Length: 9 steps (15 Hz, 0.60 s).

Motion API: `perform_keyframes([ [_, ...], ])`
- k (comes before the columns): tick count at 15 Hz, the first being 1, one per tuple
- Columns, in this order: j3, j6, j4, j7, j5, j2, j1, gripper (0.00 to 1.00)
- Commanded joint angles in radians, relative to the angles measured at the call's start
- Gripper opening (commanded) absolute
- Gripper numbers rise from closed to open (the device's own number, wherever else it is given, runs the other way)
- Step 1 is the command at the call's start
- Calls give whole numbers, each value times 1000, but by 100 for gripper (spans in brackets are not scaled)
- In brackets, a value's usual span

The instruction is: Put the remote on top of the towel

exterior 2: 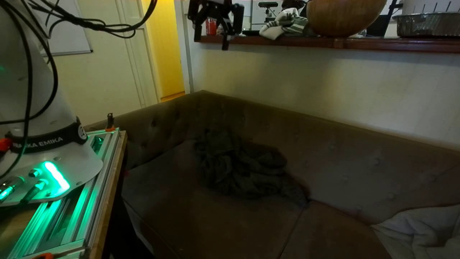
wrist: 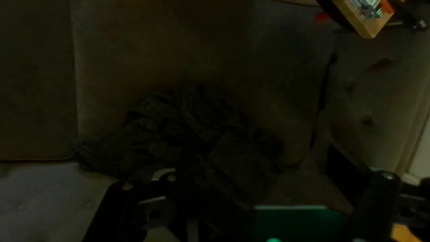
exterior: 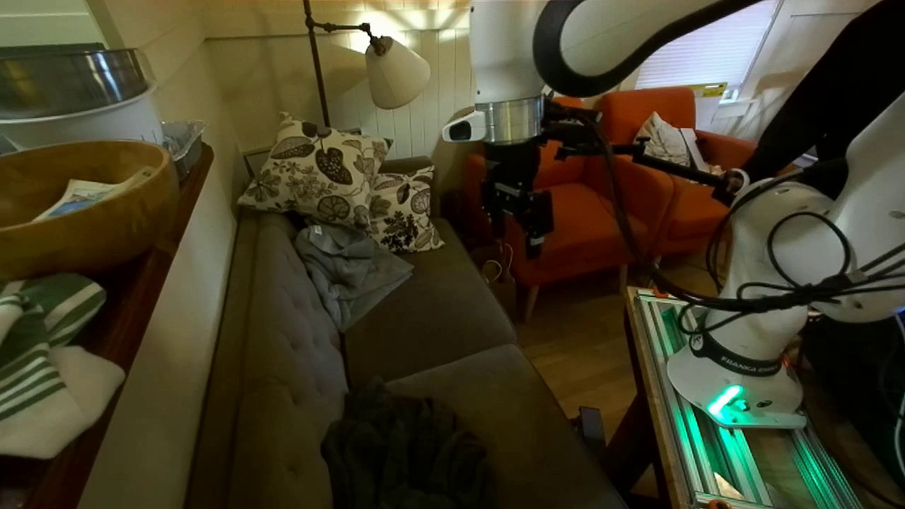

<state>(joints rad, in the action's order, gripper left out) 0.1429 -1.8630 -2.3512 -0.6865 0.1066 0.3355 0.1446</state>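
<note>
My gripper (exterior: 517, 237) hangs in the air above the sofa, in both exterior views (exterior 2: 212, 41). In the wrist view its fingers (wrist: 262, 164) stand apart with nothing seen between them. A dark crumpled cloth (exterior 2: 244, 167) lies on the sofa seat against the backrest; it also shows in an exterior view (exterior: 406, 452) and, below the gripper, in the wrist view (wrist: 205, 131). A lighter grey towel-like cloth (exterior: 350, 265) drapes over the sofa's other end by the pillows, partly seen in an exterior view (exterior 2: 424, 230). I cannot make out the remote in any view. The wrist view is very dark.
The tufted sofa (exterior: 452, 290) has a backrest along a wall with a wooden ledge (exterior 2: 366, 44). A wooden bowl (exterior: 85, 205) and striped cloth (exterior: 49, 360) sit on the ledge. Patterned pillows (exterior: 325, 170), a lamp (exterior: 396, 71) and orange chairs (exterior: 587, 212) stand beyond.
</note>
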Motion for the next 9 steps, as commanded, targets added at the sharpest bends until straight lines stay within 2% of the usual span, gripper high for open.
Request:
perform_keyframes([
  [1,39,19,62,-160,157,-193,-18,100],
  [2,0,-8,5,-105,89,-90,-44,100],
  [5,-3,-8,35,-148,134,-191,-59,100],
  [9,-3,-10,40,-143,136,-190,-63,100],
])
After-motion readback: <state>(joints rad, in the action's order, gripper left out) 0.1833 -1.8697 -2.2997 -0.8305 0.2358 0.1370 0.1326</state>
